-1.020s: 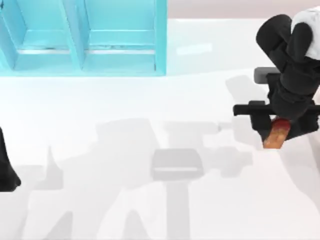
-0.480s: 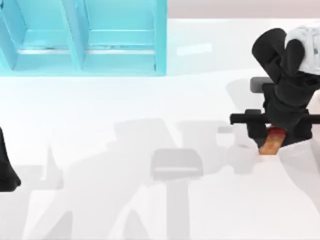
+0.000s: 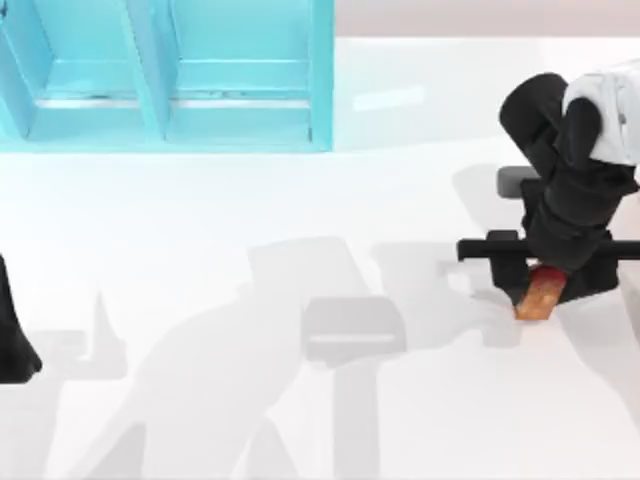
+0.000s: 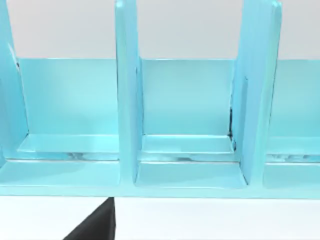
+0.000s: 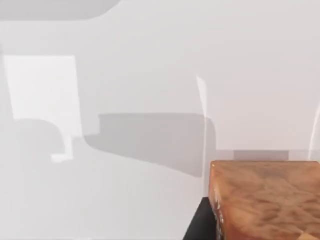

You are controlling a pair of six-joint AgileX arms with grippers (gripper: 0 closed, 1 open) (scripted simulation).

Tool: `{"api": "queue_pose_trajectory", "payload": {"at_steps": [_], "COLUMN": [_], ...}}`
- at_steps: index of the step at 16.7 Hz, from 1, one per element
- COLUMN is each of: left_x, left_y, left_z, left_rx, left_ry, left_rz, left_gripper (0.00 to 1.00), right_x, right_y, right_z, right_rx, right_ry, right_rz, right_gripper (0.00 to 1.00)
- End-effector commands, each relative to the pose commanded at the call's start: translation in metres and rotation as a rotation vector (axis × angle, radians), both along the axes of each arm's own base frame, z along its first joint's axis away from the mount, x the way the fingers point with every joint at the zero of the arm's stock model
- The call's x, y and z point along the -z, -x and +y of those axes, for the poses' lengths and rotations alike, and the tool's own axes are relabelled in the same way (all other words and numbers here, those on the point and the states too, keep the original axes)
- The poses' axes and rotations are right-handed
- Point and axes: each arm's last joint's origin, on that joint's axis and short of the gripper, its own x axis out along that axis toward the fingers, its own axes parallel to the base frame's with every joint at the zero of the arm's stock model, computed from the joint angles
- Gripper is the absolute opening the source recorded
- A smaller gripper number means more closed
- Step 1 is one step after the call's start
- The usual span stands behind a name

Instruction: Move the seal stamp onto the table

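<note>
At the left edge of the white table (image 3: pixel 200 210), the left arm (image 3: pixel 12 335) sits parked; how far its fingers are parted cannot be told. Along the far edge toward the left corner stands one turquoise shelf unit (image 3: pixel 170 70), and the top view shows two of its compartments with bare floors. The left wrist view faces the same shelf (image 4: pixel 190 130) head-on, showing one full compartment between two upright dividers and parts of two more at either side, each with nothing on its floor, plus a dark piece of the arm at the lower edge.

Toward the right edge of the table, the right gripper (image 3: pixel 548 282) hangs low, its black fingers closed on the one seal stamp (image 3: pixel 538 293). From above, the amber block tilts out below the gripper, its red top tucked between the fingers and its lower end at or just above the surface beside its own shadow; whether it touches the surface cannot be told. The right wrist view adds what the overhead camera cannot: the stamp's (image 5: pixel 265 200) flat amber face seen close up, with a black finger (image 5: pixel 197 222) against its side and the glossy tabletop with grey shadows beyond it.
</note>
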Motion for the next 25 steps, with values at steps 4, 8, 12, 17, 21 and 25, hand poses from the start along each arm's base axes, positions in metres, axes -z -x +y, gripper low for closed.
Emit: {"api": "queue_pose_trajectory", "payload": {"at_steps": [4,8,12,17,21,25], "left_x": [0.0,0.0,0.0,0.0,0.0,0.0], "left_y": [0.0,0.0,0.0,0.0,0.0,0.0], "left_z": [0.0,0.0,0.0,0.0,0.0,0.0], "left_rx": [0.0,0.0,0.0,0.0,0.0,0.0], "left_ry": [0.0,0.0,0.0,0.0,0.0,0.0], "left_rz": [0.0,0.0,0.0,0.0,0.0,0.0], "left_gripper": [1.0,1.0,1.0,1.0,1.0,1.0], "right_x": [0.0,0.0,0.0,0.0,0.0,-0.014], "right_y": [0.0,0.0,0.0,0.0,0.0,-0.005], "right_z": [0.0,0.0,0.0,0.0,-0.001,0.001], "right_rx": [0.0,0.0,0.0,0.0,0.002,0.003], "right_ry": [0.0,0.0,0.0,0.0,0.0,0.003], "right_rz": [0.0,0.0,0.0,0.0,-0.001,0.008], "right_gripper": [0.38,0.68,0.98,1.0,1.0,1.0]}}
